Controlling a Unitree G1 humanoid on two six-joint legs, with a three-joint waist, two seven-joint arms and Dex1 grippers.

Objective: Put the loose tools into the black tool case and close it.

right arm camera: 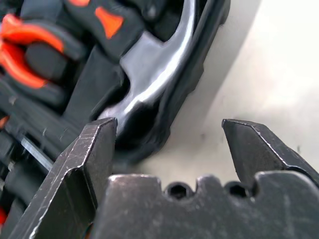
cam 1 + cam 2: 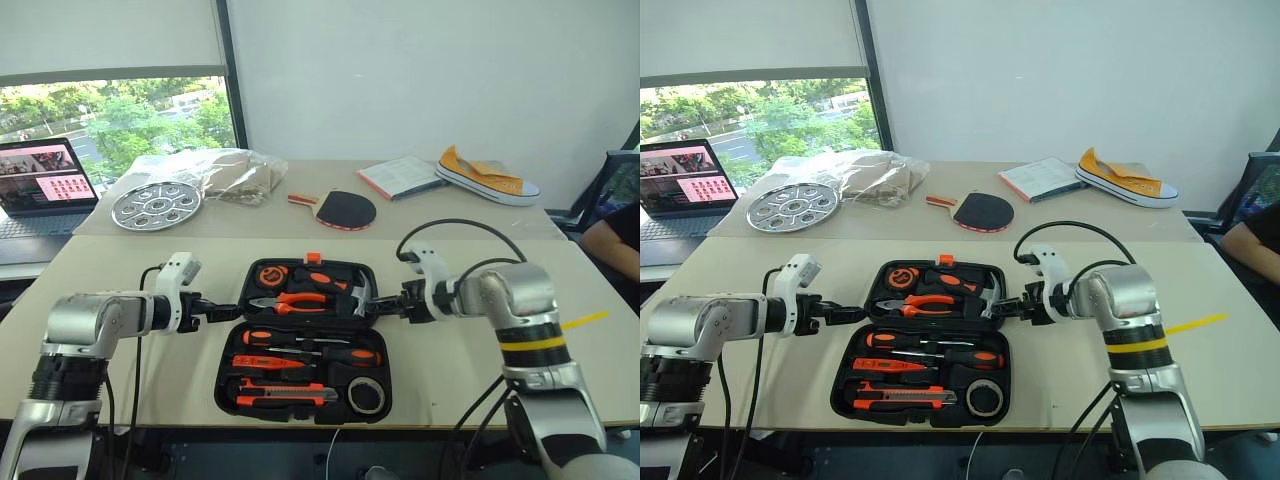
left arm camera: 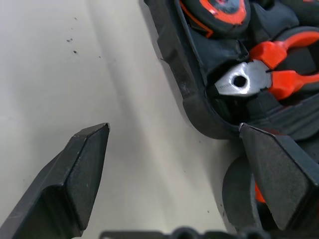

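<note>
The black tool case (image 2: 224, 400) lies open on the near table, its lid half hinged away from me. In the near half lie two long screwdrivers (image 2: 300, 338) (image 2: 335, 354), a short orange screwdriver (image 2: 262, 362), the utility knife (image 2: 285, 395) and the tape roll (image 2: 367, 396). Pliers (image 2: 295, 300) and a hammer (image 2: 357, 294) sit in the far half. My left gripper (image 2: 225, 312) is open at the far half's left rim, one finger (image 3: 79, 164) over the table. My right gripper (image 2: 385, 303) is open, straddling the right rim (image 1: 194, 74) beside the hammer head (image 1: 149, 74).
On the far table lie a table tennis paddle (image 2: 345, 208), a booklet (image 2: 400, 176), a shoe (image 2: 487, 177), a round metal tray (image 2: 156, 205) and a plastic bag (image 2: 215, 170). A laptop (image 2: 40, 185) stands at the far left. A person (image 2: 615, 240) sits at the right edge.
</note>
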